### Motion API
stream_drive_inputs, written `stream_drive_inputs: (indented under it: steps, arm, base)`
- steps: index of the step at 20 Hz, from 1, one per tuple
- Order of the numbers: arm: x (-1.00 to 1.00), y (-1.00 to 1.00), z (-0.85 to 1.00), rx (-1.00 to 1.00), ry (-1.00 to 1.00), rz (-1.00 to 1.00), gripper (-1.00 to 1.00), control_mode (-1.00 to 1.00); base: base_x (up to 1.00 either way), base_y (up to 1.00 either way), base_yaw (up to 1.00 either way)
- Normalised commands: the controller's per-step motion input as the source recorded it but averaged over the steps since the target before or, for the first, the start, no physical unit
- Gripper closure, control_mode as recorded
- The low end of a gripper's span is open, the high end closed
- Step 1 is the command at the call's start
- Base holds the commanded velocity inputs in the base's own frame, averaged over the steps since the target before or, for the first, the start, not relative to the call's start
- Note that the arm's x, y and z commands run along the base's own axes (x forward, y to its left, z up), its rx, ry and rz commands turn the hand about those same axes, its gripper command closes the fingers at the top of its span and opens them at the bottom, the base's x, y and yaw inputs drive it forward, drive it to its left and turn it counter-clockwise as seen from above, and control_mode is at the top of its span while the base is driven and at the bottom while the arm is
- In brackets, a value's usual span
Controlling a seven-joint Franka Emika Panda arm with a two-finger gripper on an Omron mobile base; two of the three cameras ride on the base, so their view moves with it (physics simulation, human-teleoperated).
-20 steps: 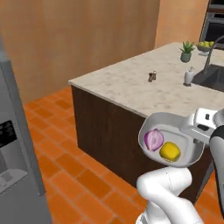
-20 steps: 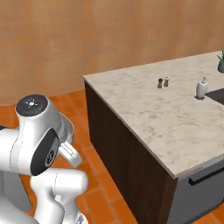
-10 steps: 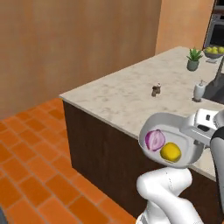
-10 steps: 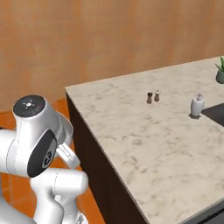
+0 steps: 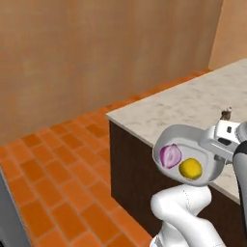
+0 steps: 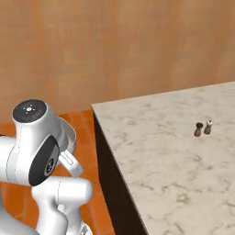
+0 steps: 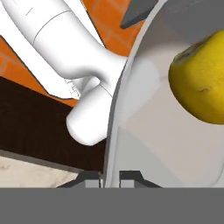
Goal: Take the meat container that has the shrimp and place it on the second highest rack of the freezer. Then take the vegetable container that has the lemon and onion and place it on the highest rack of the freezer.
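gripper (image 7: 110,177) clamped thin on the rim of the vegetable container (image 5: 185,140), held at right of centre in the left base view, lemon (image 5: 191,169) and onion (image 5: 170,156) inside. risk: edge-only hold, so tilting while carrying toward the freezer could roll both out.

Base has turned: counter (image 5: 193,103) corner now sits further right, with more brick floor (image 5: 58,164) and wall (image 5: 96,48) showing; sink, plant and fruit bowl have left view.
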Motion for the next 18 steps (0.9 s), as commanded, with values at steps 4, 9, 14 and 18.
stream_drive_inputs:
  steps: [4,9,14,18]
  arm:
    - [0.0,0.0,0.0,0.0,0.0,0.0,1.0,1.0]
    - [0.0,0.0,0.0,0.0,0.0,0.0,1.0,1.0]
    - [0.0,0.0,0.0,0.0,0.0,0.0,1.0,1.0]
    - [0.0,0.0,0.0,0.0,0.0,0.0,1.0,1.0]
  base:
    - [1.0,0.57,0.27]
    - [0.98,0.67,0.44]
    - [0.73,0.63,0.61]
    - [0.63,0.42,0.68]
